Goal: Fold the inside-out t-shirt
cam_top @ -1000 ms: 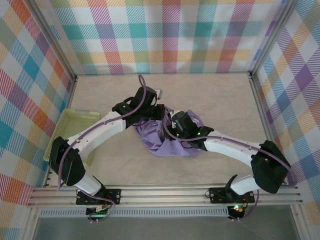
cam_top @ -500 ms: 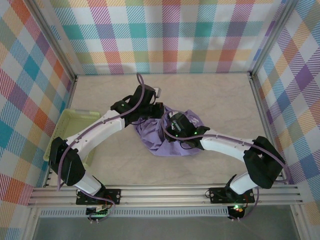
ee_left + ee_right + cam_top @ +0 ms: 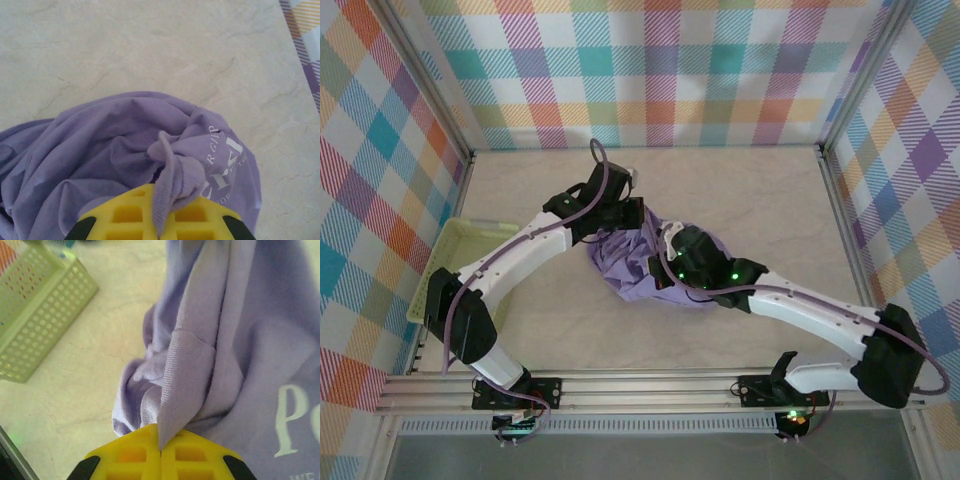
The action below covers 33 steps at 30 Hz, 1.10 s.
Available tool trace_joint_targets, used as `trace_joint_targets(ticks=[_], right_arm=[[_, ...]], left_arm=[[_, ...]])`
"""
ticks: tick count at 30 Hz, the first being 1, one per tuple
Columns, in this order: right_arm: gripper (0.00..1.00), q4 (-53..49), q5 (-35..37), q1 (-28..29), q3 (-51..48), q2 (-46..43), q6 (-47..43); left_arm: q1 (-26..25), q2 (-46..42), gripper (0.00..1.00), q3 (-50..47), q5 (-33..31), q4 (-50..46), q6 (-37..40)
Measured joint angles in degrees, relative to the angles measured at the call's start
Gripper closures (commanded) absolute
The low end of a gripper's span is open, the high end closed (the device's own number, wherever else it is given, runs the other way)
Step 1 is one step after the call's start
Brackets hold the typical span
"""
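Observation:
The inside-out t-shirt is a bunched lavender heap at the table's middle, with faint white lettering showing through the fabric. My left gripper sits at the heap's far edge, shut on a twisted fold of the t-shirt between its yellow fingers. My right gripper sits over the heap's right part, shut on a ribbed edge of the t-shirt, which runs down into the closed seam of its yellow fingers. The cloth hangs in long folds from that grip.
A pale green perforated basket stands at the table's left edge, and the basket also appears beyond the cloth in the right wrist view. Checked walls enclose the beige table on three sides.
The right arm has stretched and swung its elbow out to the right, carrying its gripper slightly right. The left gripper has shifted a little toward the far side. The heap has drawn tighter between them.

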Motion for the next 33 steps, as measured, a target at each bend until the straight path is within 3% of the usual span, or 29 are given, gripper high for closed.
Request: trace_joint_targets(ticks=[6, 12, 15, 18, 26, 33], right_arm=[[1.0, -4.39, 1.01, -2.19, 0.55, -9.51, 0.07], [1.0, -8.11, -3.58, -12.04, 0.09, -14.01, 1.42], [1.0, -8.63, -6.6, -13.73, -1.33, -13.4, 1.62], [0.93, -8.31, -9.4, -13.75, -2.38, -10.99, 1.6], [0.53, -7.8, -10.21, -13.68, -9.49, -6.25, 1.73], [0.51, -10.97, -6.56, -8.24, -6.1, -8.92, -0.09]], left_arm=[[-0.02, 0.63, 1.0, 0.52, 0.46, -2.08, -0.87], [-0.22, 0.57, 1.0, 0.87, 3.21, -0.94, -2.21], [-0.2, 0.57, 1.0, 0.85, 4.0, -0.46, -2.62], [-0.2, 0.57, 1.0, 0.59, 4.15, -0.39, -3.41], [-0.22, 0.57, 1.0, -0.85, 4.35, 0.44, -4.33], [-0.42, 0.57, 1.0, -0.87, 5.25, 0.59, -4.96]])
